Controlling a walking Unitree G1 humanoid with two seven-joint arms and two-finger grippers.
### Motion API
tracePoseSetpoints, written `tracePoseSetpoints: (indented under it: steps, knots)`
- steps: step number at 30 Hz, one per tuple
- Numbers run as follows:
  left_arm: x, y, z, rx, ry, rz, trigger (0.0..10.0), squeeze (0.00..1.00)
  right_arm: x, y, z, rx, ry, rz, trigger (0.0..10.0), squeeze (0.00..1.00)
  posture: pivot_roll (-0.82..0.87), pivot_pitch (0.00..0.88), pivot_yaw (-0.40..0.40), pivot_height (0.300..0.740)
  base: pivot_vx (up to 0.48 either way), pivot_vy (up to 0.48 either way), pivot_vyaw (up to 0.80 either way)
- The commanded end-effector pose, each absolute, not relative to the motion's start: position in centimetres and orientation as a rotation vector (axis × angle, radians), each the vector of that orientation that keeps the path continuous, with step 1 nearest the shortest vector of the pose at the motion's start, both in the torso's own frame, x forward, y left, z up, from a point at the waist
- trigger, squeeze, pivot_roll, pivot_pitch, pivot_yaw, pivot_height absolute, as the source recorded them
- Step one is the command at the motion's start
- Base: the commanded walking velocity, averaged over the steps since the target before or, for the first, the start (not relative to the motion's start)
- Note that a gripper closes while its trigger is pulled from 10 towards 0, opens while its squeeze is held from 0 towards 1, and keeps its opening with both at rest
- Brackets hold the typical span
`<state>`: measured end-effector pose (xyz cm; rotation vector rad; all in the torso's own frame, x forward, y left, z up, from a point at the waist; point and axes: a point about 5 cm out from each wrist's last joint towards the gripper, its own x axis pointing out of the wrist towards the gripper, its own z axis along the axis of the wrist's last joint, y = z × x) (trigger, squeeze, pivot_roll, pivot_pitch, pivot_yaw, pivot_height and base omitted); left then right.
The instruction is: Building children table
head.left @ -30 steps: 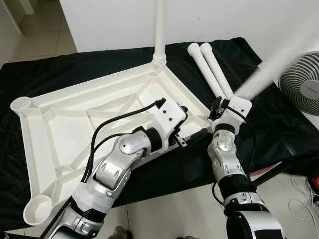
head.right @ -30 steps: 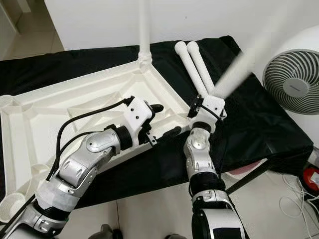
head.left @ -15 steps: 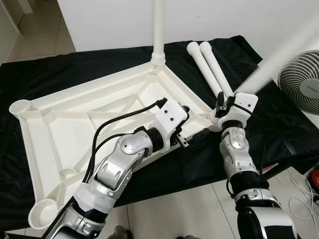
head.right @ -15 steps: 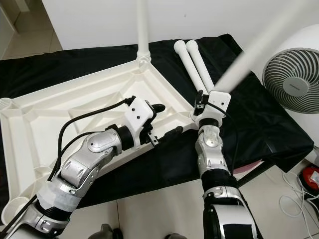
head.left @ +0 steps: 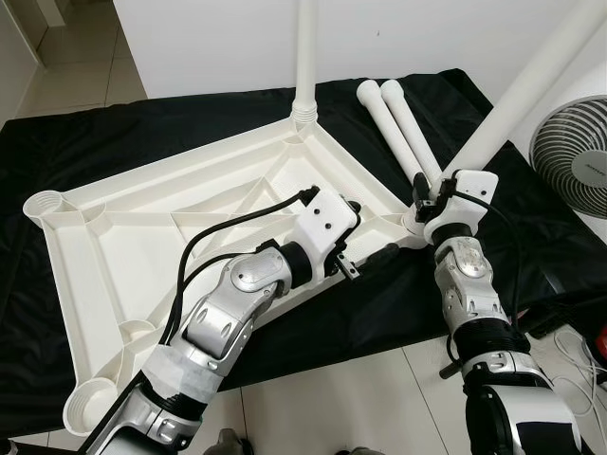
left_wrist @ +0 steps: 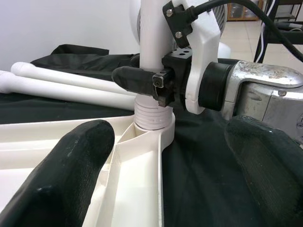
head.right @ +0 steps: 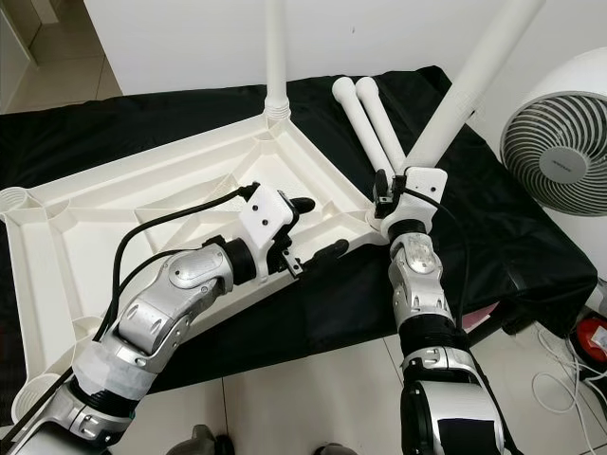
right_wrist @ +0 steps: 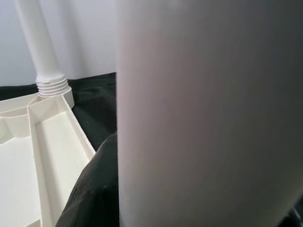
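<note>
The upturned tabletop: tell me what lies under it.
Under the white tabletop lies a black cloth, showing on all sides. Whatever supports the cloth beneath is covered, so I cannot tell what that is.

Even, bright indoor light filling both head views; soft shadows only. Black cloth (head.left: 114, 142) soaking up light, losing fold detail. White tabletop (head.left: 142, 237) staying crisp, not blowing out. Held table leg (right_wrist: 208, 113) looming out of focus in right wrist view, grey and featureless. 2 black fingers (left_wrist: 71, 170) blurring in left wrist foreground; silver wrist joint (left_wrist: 265, 90) glinting.
</note>
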<state>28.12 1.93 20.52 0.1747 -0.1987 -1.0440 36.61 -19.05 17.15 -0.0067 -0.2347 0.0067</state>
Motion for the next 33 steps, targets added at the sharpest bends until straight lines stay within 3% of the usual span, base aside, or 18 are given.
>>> tracePoseSetpoints:
  steps: [1, 3, 10, 15, 19, 25, 29, 30, 33]
  knots:
    - [28.2, 2.0, 20.8, 0.192, -0.208, -1.094, 10.0, 0.00, 36.0, -17.8, 14.2, 0.006, -0.107, 0.090, 10.0, 0.00, -0.10, 0.086, 0.038, 0.740, 0.000, 0.000, 0.00]
    - [28.2, 2.0, 20.8, 0.192, -0.208, -1.094, 10.0, 0.00, 36.0, -17.8, 14.2, 0.006, -0.107, 0.090, 10.0, 0.00, -0.10, 0.086, 0.038, 0.740, 0.000, 0.000, 0.00]
    - [28.5, 2.4, 21.1, 0.199, -0.216, -1.084, 10.0, 0.00, 35.0, -13.1, 13.6, 0.021, -0.081, 0.347, 10.0, 0.00, -0.10, 0.093, 0.038, 0.740, 0.000, 0.000, 0.00]
    - [28.7, 2.6, 21.2, 0.202, -0.218, -1.078, 10.0, 0.00, 34.5, -11.1, 13.5, 0.033, -0.071, 0.410, 10.0, 0.00, -0.10, 0.093, 0.038, 0.740, 0.000, 0.000, 0.00]
    - [28.9, 2.8, 21.4, 0.204, -0.223, -1.069, 10.0, 0.00, 34.4, -11.2, 13.4, 0.032, -0.069, 0.411, 10.0, 0.00, -0.10, 0.091, 0.037, 0.740, 0.000, 0.000, 0.00]
    - [29.6, 3.5, 22.2, 0.203, -0.244, -1.055, 10.0, 0.00, 34.7, -13.4, 16.4, 0.057, -0.108, 0.436, 10.0, 0.00, -0.11, 0.091, 0.035, 0.740, 0.000, 0.000, 0.00]
    - [30.0, 4.0, 23.0, 0.176, -0.262, -1.050, 10.0, 0.00, 34.3, -14.1, 18.7, 0.052, -0.130, 0.548, 10.0, 0.00, -0.11, 0.085, 0.034, 0.740, 0.000, 0.000, 0.00]
    - [30.3, 4.2, 23.5, 0.119, -0.254, -1.058, 10.0, 1.00, 34.1, -14.6, 19.8, 0.022, -0.138, 0.603, 10.0, 0.00, -0.11, 0.084, 0.032, 0.740, 0.000, 0.000, 0.00]
    - [30.3, 4.4, 24.3, 0.070, -0.266, -1.079, 10.0, 1.00, 34.0, -15.3, 20.8, -0.052, -0.146, 0.643, 10.0, 0.00, -0.11, 0.078, 0.029, 0.740, 0.000, 0.000, 0.00]
